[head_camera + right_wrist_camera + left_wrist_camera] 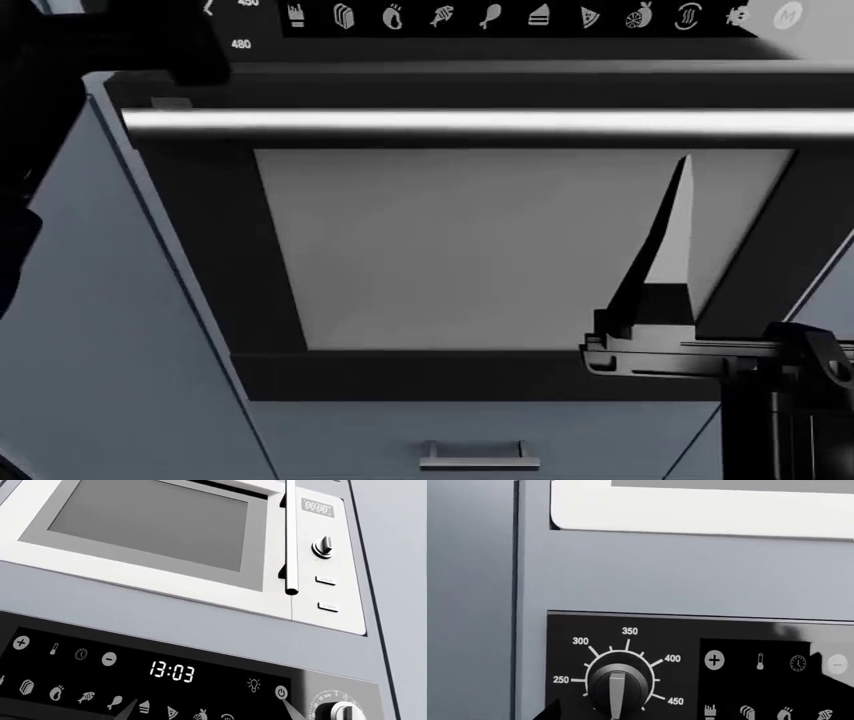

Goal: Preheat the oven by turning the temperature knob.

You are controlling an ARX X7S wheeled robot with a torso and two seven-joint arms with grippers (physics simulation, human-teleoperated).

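Observation:
The oven is black, with a pale grey window, a long silver bar handle and a strip of white food icons. The temperature knob is a dark dial with a grey pointer, ringed by 250 to 450. My left gripper is right at the knob. Only one dark fingertip shows, just beside the dial and apart from it. In the head view my left arm covers the knob. My right gripper is open and empty before the icon strip, and its finger points up across the window.
A white microwave with a vertical handle sits above the oven panel. The panel shows a clock reading 13:03 and a pale dial at its far end. A blue-grey drawer with a small metal handle lies below the oven. Blue-grey cabinet panels flank it.

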